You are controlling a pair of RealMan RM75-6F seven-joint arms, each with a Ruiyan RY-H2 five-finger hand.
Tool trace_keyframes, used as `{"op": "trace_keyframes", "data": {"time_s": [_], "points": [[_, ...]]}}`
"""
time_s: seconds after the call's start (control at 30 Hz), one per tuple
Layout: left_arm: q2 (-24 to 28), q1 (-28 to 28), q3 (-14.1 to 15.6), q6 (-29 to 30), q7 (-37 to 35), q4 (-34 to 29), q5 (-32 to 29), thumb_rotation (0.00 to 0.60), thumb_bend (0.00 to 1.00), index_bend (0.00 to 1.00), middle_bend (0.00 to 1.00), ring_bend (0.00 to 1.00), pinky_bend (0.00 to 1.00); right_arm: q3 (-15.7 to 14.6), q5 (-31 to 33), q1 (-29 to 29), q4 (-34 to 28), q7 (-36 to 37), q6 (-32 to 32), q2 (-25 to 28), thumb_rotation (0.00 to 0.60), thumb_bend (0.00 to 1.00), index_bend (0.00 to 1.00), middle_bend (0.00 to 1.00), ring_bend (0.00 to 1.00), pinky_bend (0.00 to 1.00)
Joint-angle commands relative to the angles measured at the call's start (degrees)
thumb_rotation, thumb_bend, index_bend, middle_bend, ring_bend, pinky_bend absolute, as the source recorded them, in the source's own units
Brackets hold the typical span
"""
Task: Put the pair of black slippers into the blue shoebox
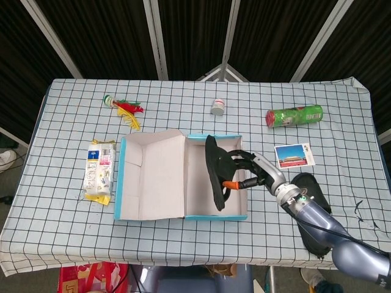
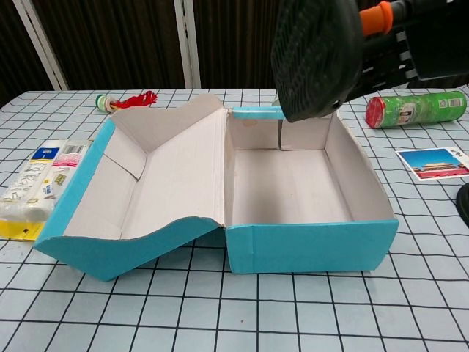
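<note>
The blue shoebox (image 1: 241, 215) (image 2: 308, 246) lies open mid-table, its lid (image 1: 149, 177) (image 2: 146, 183) folded out to the left. My right hand (image 1: 244, 174) (image 2: 399, 37) holds one black slipper (image 1: 214, 172) (image 2: 314, 55) on edge above the box's open compartment, sole facing the chest camera. The second black slipper (image 1: 313, 210) (image 2: 463, 205) lies flat on the table to the right of the box, partly hidden by my right arm. My left hand shows in neither view.
A green can (image 1: 294, 115) (image 2: 416, 110) and a postcard (image 1: 294, 155) (image 2: 434, 162) lie right of the box. A small white jar (image 1: 218, 107) sits behind it. A wipes packet (image 1: 99, 171) (image 2: 33, 187) and a red-green toy (image 1: 122, 107) (image 2: 124, 101) lie on the left.
</note>
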Motion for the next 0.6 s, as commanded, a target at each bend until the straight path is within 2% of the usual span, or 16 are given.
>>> {"op": "trace_keyframes", "data": {"time_s": [0.03, 0.33, 0.6], "points": [[0.00, 0.00, -0.07, 0.00, -0.21, 0.16, -0.05, 0.600, 0.39, 0.09, 0.01, 0.05, 0.10, -2.12, -0.87, 1.89, 1.43, -1.74, 2.59, -2.67, 0.600, 0.76, 0.62, 0.51, 0.38, 0.19], [-0.11, -0.19, -0.20, -0.50, -0.13, 0.38, -0.49, 0.600, 0.39, 0.09, 0.01, 0.05, 0.10, -6.36, -3.35, 4.22, 5.40, -3.87, 5.39, -8.32, 0.600, 0.76, 0.62, 0.51, 0.38, 0.19], [-0.22, -0.33, -0.28, -0.78, 0.21, 0.47, -0.79, 0.600, 0.39, 0.09, 0.01, 0.05, 0.10, -8.37, -3.59, 5.72, 8.54, -4.26, 6.29, -11.84, 0.600, 0.76, 0.63, 0.51, 0.38, 0.19]]}}
